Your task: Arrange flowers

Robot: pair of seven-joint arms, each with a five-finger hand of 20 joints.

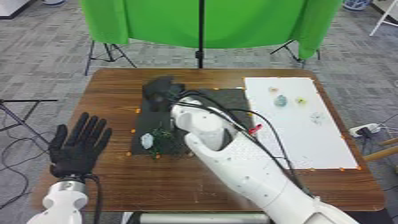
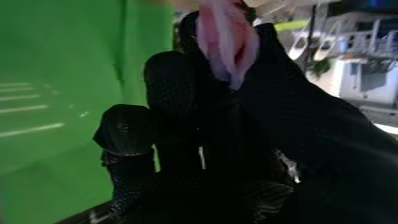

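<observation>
Upper centre, the right hand [image 1: 158, 94] pinches a flower [image 2: 228, 42] lengthwise along its fingers, narrow end palmward. The left hand [image 1: 75, 157] is unclenched.

Mat [image 1: 149, 120] black, orange dots on its edges. Under mat: table [image 1: 120, 175] brown, wood-grain streaks. On mat: flower [image 1: 147, 140] pale bluish white. Right of mat: sheet [image 1: 306, 140] white. Beyond mat: cloth [image 1: 147, 22] plain green. Over mat: right hand [image 1: 160, 93] black, bloom [image 2: 229, 42] pink, white-streaked. Left of mat: left hand [image 1: 75, 152] solid black
</observation>
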